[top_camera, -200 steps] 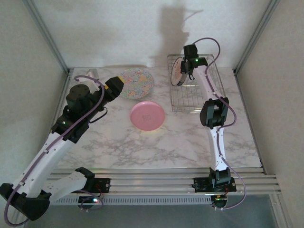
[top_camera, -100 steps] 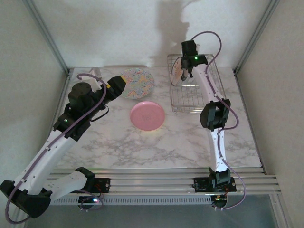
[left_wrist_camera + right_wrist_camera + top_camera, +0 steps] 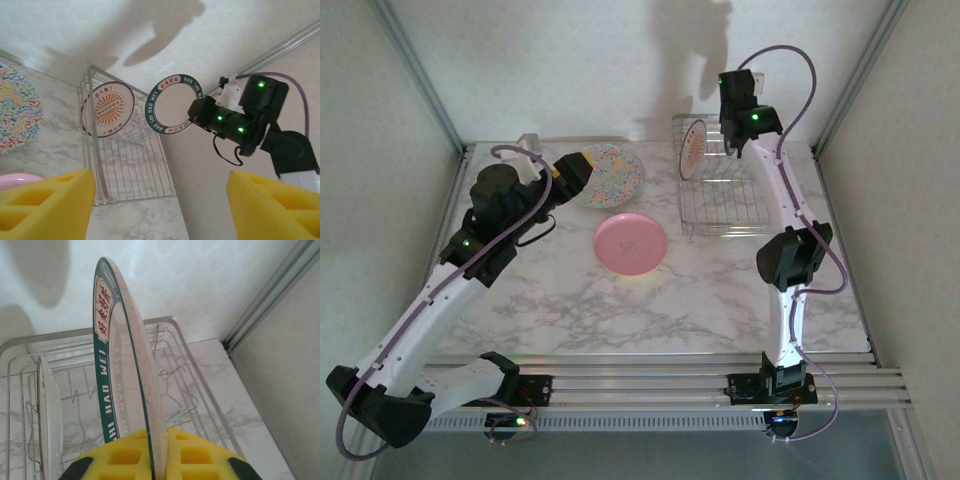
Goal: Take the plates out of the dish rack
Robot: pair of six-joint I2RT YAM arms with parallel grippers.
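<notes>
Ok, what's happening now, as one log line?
right jaws: shut on green-rimmed plate, above dish rack | rack: red-rimmed plate standing | table: speckled plate, pink plate | left jaws: open

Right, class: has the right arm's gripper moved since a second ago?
Yes. The right gripper, fingers shut on the green-rimmed plate, has risen higher and is still above the dish rack.
</notes>
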